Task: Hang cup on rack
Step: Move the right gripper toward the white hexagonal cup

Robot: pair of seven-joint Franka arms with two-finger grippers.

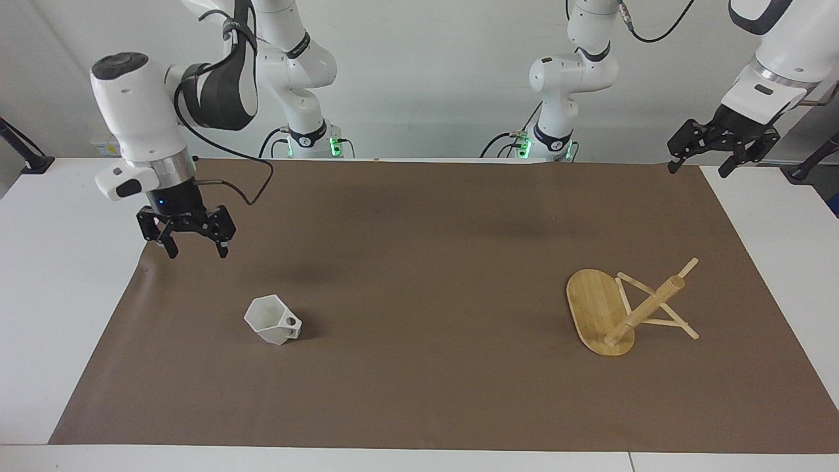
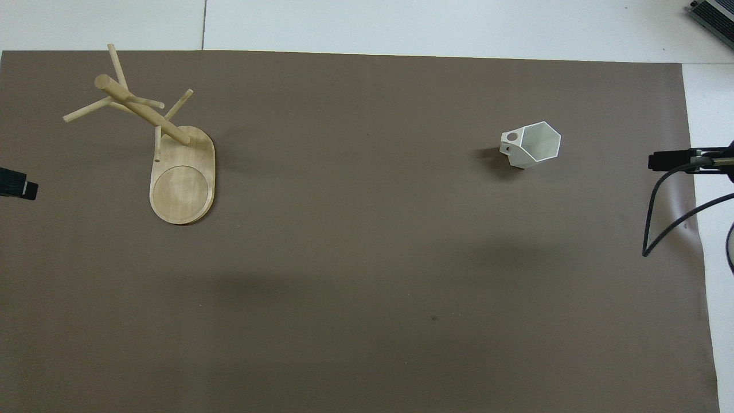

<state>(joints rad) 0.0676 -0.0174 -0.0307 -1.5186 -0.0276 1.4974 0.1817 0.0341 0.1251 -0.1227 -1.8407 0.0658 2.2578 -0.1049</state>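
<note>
White desk [image 1: 59, 275] under brown mat [image 1: 419, 262], pale wall top of frame. Cup [image 1: 273, 320] lower left, rack [image 1: 623, 311] lower right, upright. Right pincer [image 1: 195, 246] and left pincer [image 1: 701, 162], 2 total, both wide open, empty.

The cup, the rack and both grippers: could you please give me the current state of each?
cup: upright on the brown mat, unheld, nothing in it.
rack: standing on the mat, pegs bare.
right gripper: open, empty, over the mat near the cup.
left gripper: open, empty, waiting over the mat's corner.
</note>
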